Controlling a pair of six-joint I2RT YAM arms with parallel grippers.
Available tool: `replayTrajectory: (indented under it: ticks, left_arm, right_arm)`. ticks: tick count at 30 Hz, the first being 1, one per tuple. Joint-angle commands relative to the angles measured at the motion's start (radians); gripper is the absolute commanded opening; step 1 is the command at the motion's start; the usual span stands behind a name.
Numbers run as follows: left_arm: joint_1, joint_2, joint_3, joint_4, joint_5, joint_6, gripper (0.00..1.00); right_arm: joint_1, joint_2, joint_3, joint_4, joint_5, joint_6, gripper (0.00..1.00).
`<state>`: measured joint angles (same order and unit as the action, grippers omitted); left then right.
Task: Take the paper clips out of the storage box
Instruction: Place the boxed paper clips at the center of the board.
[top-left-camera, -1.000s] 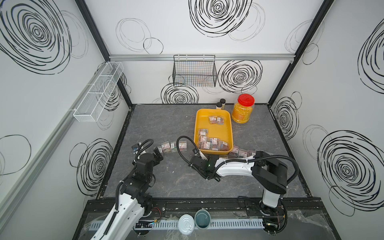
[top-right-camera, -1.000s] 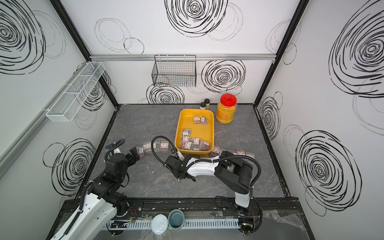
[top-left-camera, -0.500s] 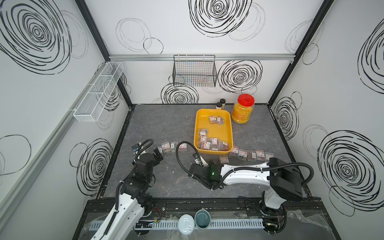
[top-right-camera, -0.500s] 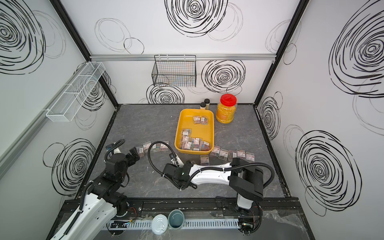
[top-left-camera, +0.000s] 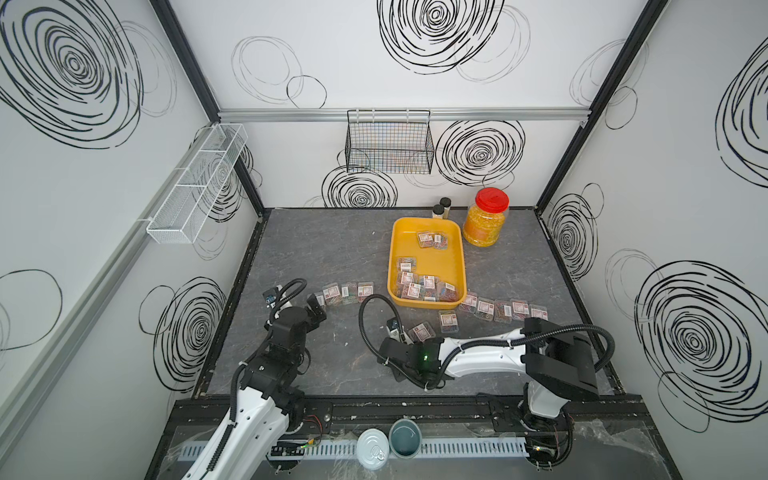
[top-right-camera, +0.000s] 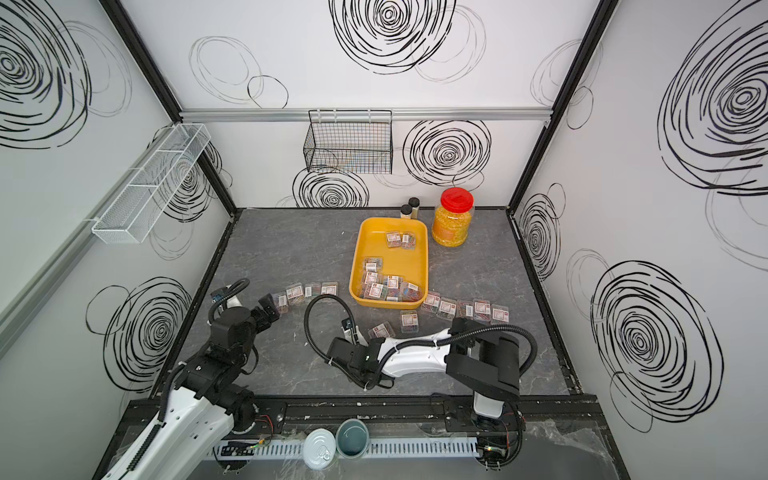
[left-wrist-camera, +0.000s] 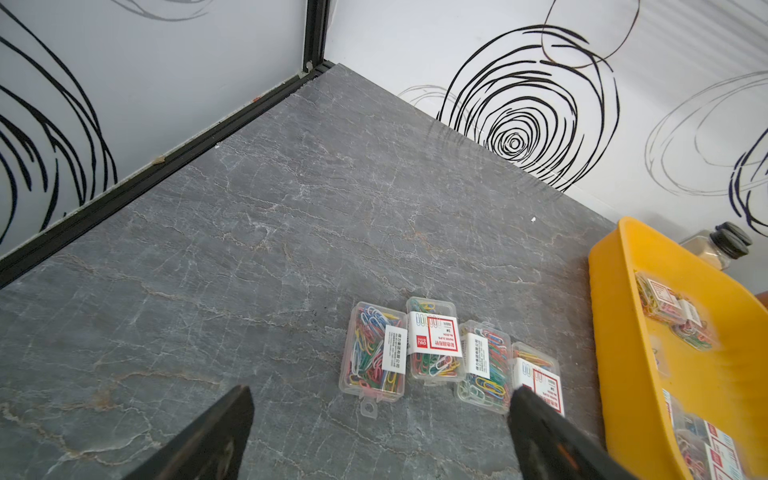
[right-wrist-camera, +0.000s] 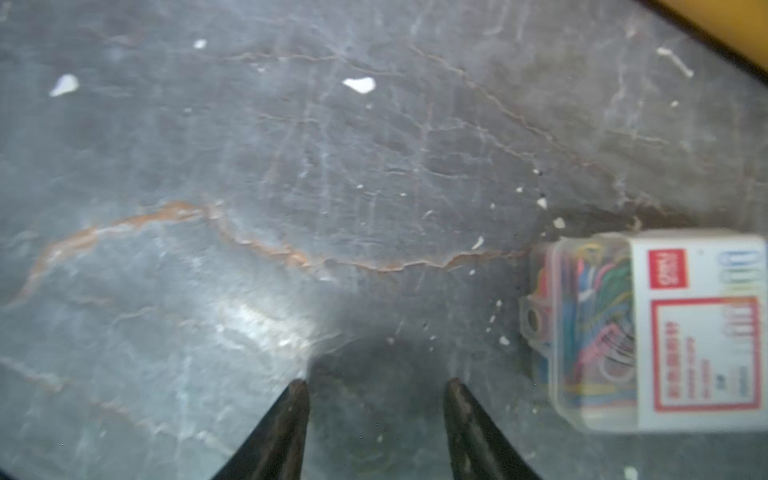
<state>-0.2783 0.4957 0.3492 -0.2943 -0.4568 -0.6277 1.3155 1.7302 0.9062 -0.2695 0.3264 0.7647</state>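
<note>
Jar (top-left-camera: 485, 224) and bottles (top-left-camera: 441, 208) stand just behind storage box (top-left-camera: 444, 262)

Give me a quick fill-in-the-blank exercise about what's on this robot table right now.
1. The jar standing beside the storage box has a ____ lid.
2. In the left wrist view, ____ cases of paper clips lie in a row on the table outside the box.
3. The left gripper is ____, with nothing between its jaws.

Missing words: red; four; open.
</note>
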Motion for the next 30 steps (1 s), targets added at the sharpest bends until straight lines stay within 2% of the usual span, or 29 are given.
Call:
replayTrajectory:
  ticks: [1,6,10,15,23,30]
  left_arm:
    - [0.005,-0.005,-0.009,0.012,-0.009,-0.001,0.99]
    - [0.005,0.000,-0.007,0.014,-0.011,-0.001,0.99]
    - [0.004,0.002,-0.007,0.016,-0.011,0.000,0.99]
    - [0.004,0.004,-0.008,0.015,-0.011,-0.001,0.99]
    - [0.005,0.001,-0.008,0.016,-0.010,-0.001,0.99]
    - [0.004,0.015,-0.009,0.021,-0.008,-0.001,0.99]
  right_arm:
    - [-0.040,0.014,-0.024,0.054,-0.027,0.016,0.54]
    - [-0.061,0.004,-0.049,0.001,0.045,0.099,0.54]
    - [-0.035,-0.018,-0.067,-0.039,0.093,0.151,0.54]
    - [-0.024,-0.068,-0.130,-0.038,0.094,0.197,0.56]
    - [-0.064,-0.137,-0.222,0.024,0.086,0.202,0.57]
    - [-0.045,-0.146,-0.194,0.081,0.071,0.142,0.56]
